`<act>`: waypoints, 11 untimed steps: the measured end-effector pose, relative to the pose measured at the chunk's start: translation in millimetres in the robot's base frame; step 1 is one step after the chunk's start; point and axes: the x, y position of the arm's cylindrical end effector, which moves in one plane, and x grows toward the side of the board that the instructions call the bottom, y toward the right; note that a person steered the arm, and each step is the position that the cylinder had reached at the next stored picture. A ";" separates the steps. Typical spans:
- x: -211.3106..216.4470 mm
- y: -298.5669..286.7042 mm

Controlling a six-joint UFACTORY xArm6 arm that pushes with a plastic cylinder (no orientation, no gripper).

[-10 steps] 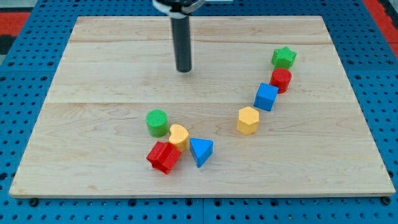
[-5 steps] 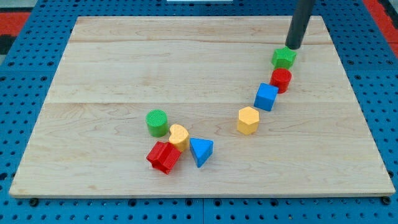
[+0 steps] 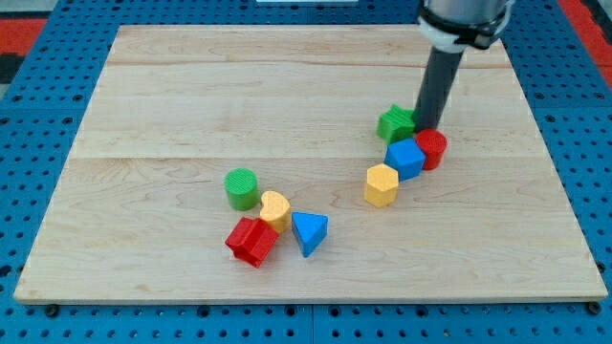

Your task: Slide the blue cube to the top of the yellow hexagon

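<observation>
Tabletop (image 3: 191, 96) of pale wooden planks carries everything, resting on a blue pegboard (image 3: 38, 105). Above it at the view's upper right hangs the end effector, a straight dark rod with nothing to open or close and nothing held; my tip (image 3: 426, 128) sits on the wood just at the view's top of the blue plastic cube (image 3: 406, 158), wedged between the green star-shaped block (image 3: 396, 124) on its left and the red cylinder (image 3: 432, 149) on its lower right. So the cube lies directly toward the view's bottom from my tip, a little left, and seems to touch the yellow plastic hexagon (image 3: 382, 184) at its lower-left corner. I judge the cube already sits up and right of the hexagon, so a small nudge toward the view's left would square it above. The rod hides where tip meets blocks, so contact cannot be confirmed. Well apart at lower left cluster a green cylinder (image 3: 242, 188), a yellow rounded block (image 3: 275, 208), a red block (image 3: 252, 241) of unclear shape and a blue triangular block (image 3: 309, 232).
</observation>
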 end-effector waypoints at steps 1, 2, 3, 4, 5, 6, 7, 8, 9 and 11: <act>22.5 -28.1; 32.9 -27.6; 19.5 -29.2; -4.3 -11.8; -13.3 39.8; 3.2 76.3; 23.1 60.6; 23.3 35.7; 21.0 19.2; 44.3 17.7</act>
